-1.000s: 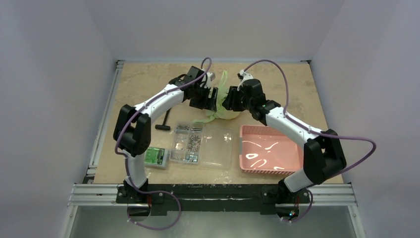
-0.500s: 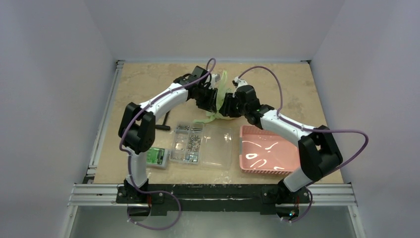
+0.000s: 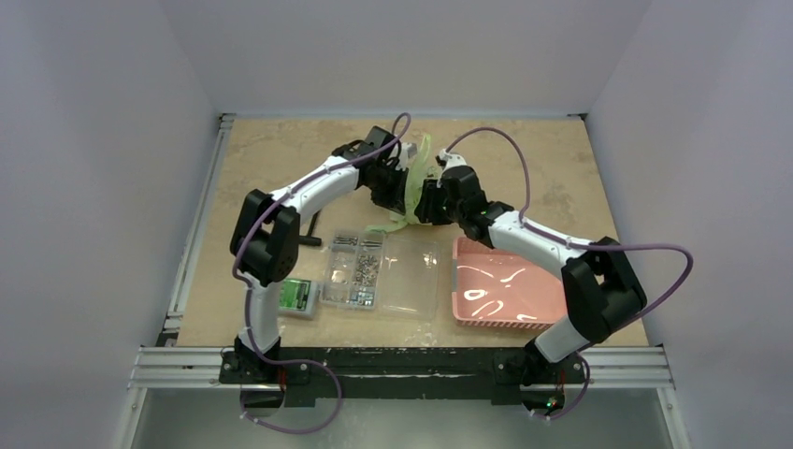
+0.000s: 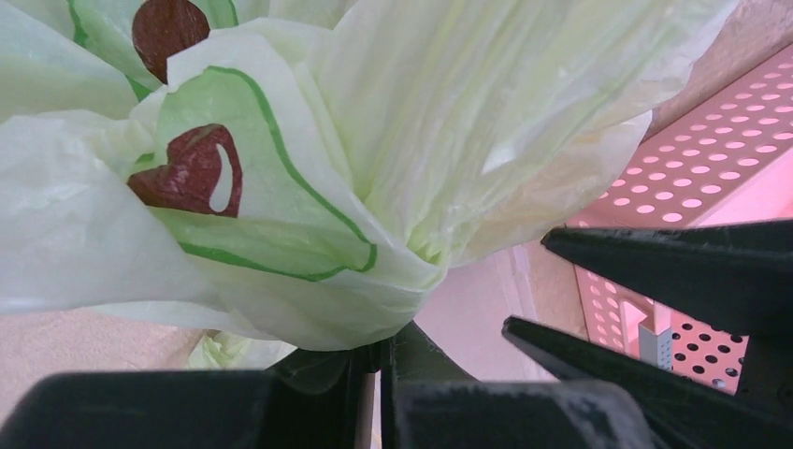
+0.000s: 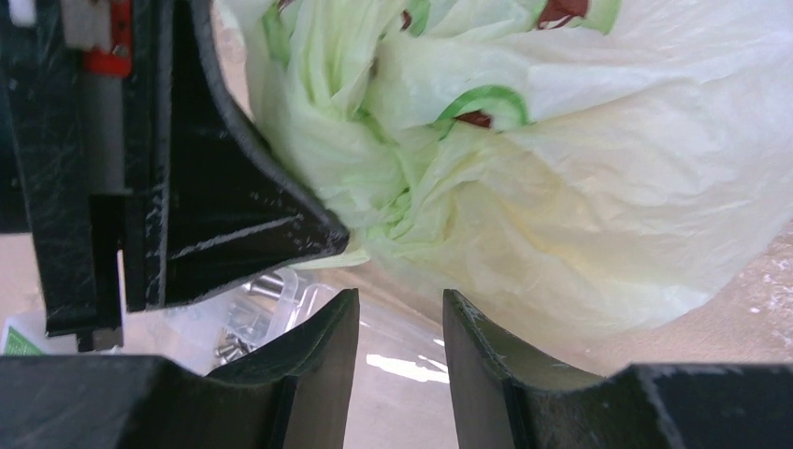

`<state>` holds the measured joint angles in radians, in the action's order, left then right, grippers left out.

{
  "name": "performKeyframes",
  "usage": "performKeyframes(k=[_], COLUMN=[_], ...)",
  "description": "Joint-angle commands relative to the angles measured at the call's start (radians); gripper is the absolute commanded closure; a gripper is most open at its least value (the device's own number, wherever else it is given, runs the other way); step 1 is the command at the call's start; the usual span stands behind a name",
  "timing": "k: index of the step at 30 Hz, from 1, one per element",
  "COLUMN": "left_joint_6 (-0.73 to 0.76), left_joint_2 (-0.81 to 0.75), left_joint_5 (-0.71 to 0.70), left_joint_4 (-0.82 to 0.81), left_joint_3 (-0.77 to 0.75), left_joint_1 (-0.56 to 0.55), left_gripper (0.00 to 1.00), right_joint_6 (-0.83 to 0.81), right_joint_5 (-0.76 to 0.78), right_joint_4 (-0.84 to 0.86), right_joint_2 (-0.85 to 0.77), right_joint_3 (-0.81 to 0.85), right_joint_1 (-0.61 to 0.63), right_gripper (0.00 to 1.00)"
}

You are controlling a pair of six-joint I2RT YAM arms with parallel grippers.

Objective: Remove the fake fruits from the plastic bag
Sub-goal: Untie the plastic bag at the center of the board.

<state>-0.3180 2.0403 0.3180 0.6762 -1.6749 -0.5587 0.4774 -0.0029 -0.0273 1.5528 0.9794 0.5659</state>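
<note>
The plastic bag (image 3: 417, 173), pale yellow-green with dark red and green prints, stands bunched at the table's middle back. My left gripper (image 4: 379, 348) is shut on a gathered fold of the bag (image 4: 374, 140), thin film pinched between its jaws. My right gripper (image 5: 400, 313) is open just below the bag (image 5: 580, 187), its jaws apart with nothing between them. In the top view both grippers meet at the bag, the left gripper (image 3: 402, 185) on its left side and the right gripper (image 3: 426, 198) on its right. The fake fruits are hidden inside the bag.
A pink basket (image 3: 512, 324) sits at the front right, by the right arm. A clear compartmented box (image 3: 411, 285) with screws lies in front of the bag. A small green box (image 3: 297, 295) and a black tool (image 3: 309, 234) lie at the left.
My left gripper has closed on the bag's fold. The right gripper has moved lower, up against the bag, and stayed open.
</note>
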Motion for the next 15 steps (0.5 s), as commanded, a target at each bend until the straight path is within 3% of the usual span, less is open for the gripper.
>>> performKeyframes(k=[1, 9, 15], left_joint_6=[0.015, -0.077, -0.172], left_joint_2=[-0.052, -0.104, -0.126], left_joint_5=[0.003, 0.148, 0.256], left_joint_4=[-0.016, -0.101, -0.165], left_joint_3=[-0.039, -0.001, 0.028], left_joint_1=[0.013, 0.071, 0.129], left_gripper=[1.00, 1.00, 1.00], right_joint_6=[-0.026, -0.174, -0.226], right_joint_5=[0.116, 0.456, 0.538], right_joint_4=[0.041, 0.170, 0.241], right_joint_2=[-0.010, -0.005, 0.055], right_joint_3=[0.033, -0.017, -0.013], right_joint_1=[0.065, 0.196, 0.204], right_gripper=[0.61, 0.58, 0.60])
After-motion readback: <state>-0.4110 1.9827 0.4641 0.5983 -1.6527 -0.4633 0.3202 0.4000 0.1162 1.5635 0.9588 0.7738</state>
